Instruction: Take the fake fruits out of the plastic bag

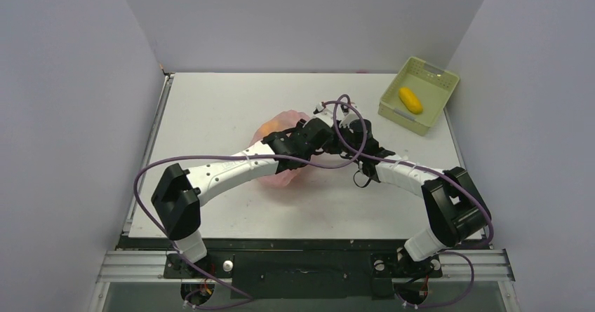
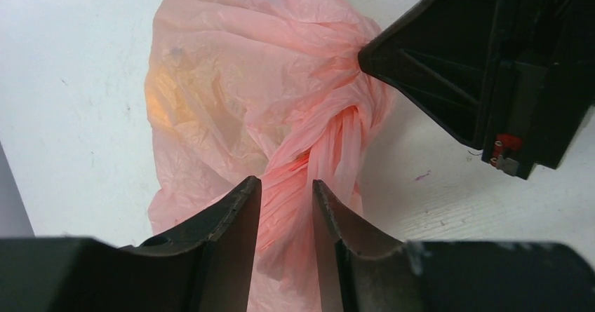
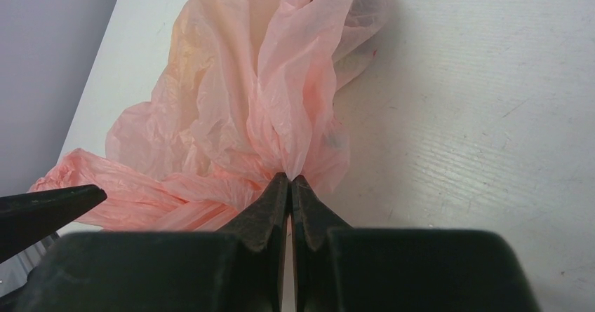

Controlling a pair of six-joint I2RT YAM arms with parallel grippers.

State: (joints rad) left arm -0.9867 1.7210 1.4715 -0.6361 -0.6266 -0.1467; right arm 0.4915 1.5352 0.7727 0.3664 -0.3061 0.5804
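The pink plastic bag [image 1: 279,177] lies crumpled mid-table, mostly hidden under both arms. My right gripper [image 3: 290,177] is shut on a pinched fold of the bag [image 3: 231,95]; its black tip [image 2: 365,51] shows in the left wrist view. My left gripper [image 2: 286,181] stands partly open, its jaws on either side of a twisted strand of the bag [image 2: 231,80]. An orange glow [image 2: 165,105] shows through the plastic; which fruit it is I cannot tell. One yellow-orange oval fake fruit [image 1: 410,100] lies in the basket.
A pale green slotted basket [image 1: 429,68] stands at the far right corner of the table. Grey walls close in the left, back and right sides. Purple cables [image 1: 344,133] loop over both wrists.
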